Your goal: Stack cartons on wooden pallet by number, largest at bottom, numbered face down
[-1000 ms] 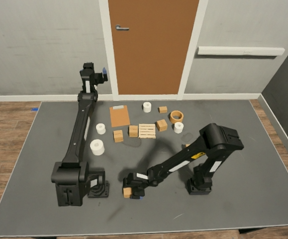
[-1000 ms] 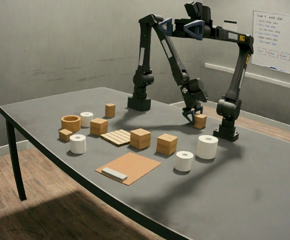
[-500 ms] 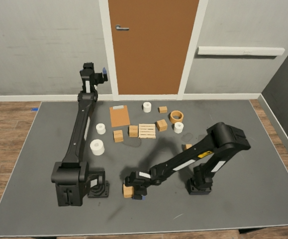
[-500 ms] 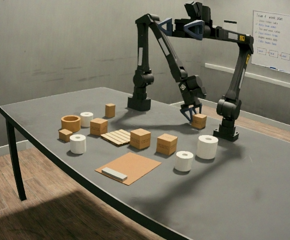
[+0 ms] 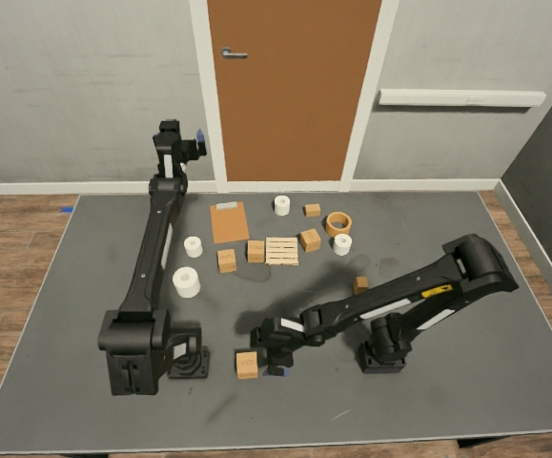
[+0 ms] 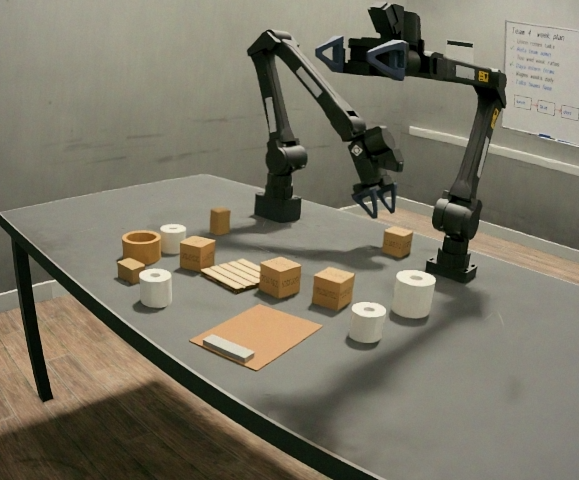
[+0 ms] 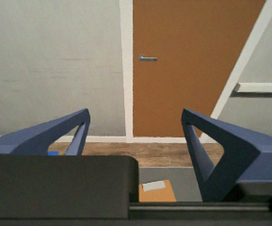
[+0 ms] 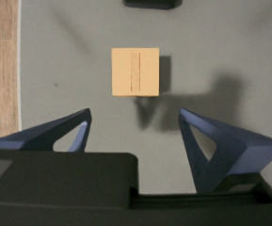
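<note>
Four like cartons stand on the table, their undersides hidden. One carton [image 5: 247, 364] [image 6: 397, 242] [image 8: 121, 72] stands near the arm bases. Another carton [image 5: 255, 251] [image 6: 279, 277] stands close beside the pallet [image 5: 281, 251] [image 6: 232, 275], a third carton [image 5: 226, 260] [image 6: 333, 288] a little farther off. The fourth carton [image 5: 310, 239] [image 6: 197, 253] stands turned at the pallet's other side. No carton is on the pallet. My right gripper [image 6: 382, 212] [image 8: 135, 113] is open and empty, raised beside the first carton. My left gripper [image 6: 342, 51] [image 7: 136, 113] is open and empty, high up, facing the door.
White rolls [image 5: 186, 282] [image 5: 193, 246] [image 5: 341, 244] [image 5: 281, 205], an orange ring [image 6: 141, 257], a clipboard [image 5: 230, 224] and two smaller boxes [image 5: 312, 210] [image 6: 220, 221] stand or lie around the pallet and cartons. My right forearm reaches low across the table.
</note>
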{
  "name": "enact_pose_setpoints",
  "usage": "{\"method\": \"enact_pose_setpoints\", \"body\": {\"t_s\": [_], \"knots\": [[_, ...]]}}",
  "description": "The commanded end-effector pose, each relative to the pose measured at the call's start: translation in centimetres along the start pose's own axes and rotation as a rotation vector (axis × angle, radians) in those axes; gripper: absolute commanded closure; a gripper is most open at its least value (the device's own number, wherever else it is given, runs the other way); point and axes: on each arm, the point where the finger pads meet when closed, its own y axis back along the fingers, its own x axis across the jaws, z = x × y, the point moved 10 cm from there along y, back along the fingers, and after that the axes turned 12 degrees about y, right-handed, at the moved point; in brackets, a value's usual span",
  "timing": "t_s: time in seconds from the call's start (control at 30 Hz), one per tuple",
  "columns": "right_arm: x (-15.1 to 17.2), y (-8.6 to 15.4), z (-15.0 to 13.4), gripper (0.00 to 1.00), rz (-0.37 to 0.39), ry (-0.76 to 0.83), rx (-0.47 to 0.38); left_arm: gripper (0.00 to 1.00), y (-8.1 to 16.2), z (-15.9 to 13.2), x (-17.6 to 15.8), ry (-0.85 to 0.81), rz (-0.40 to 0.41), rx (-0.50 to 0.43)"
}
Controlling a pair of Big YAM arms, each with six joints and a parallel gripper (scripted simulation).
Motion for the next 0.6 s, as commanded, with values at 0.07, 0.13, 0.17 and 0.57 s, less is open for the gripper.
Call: {"method": "enact_pose_setpoints", "body": {"t_s": [0.07,0.13,0.17,0.57], "knots": [[-1.0,-0.1,2.2,0.11,-0.006,-0.015,-0.011,0.0,0.2,2.5,-0.5,-0.014,-0.01,-0.059],[-1.6,-0.1,2.3,0.17,-0.032,-0.038,-0.017,0.0,0.2,2.5,-0.5,-0.014,-0.01,-0.059],[-2.2,-0.2,2.4,0.17,-0.053,-0.051,-0.02,0.0,0.2,2.5,-0.5,-0.014,-0.01,-0.059],[-16.6,1.3,-0.2,0.17,-0.642,-0.383,0.009,0.0,0.2,2.5,-0.5,-0.014,-0.01,-0.059]]}}
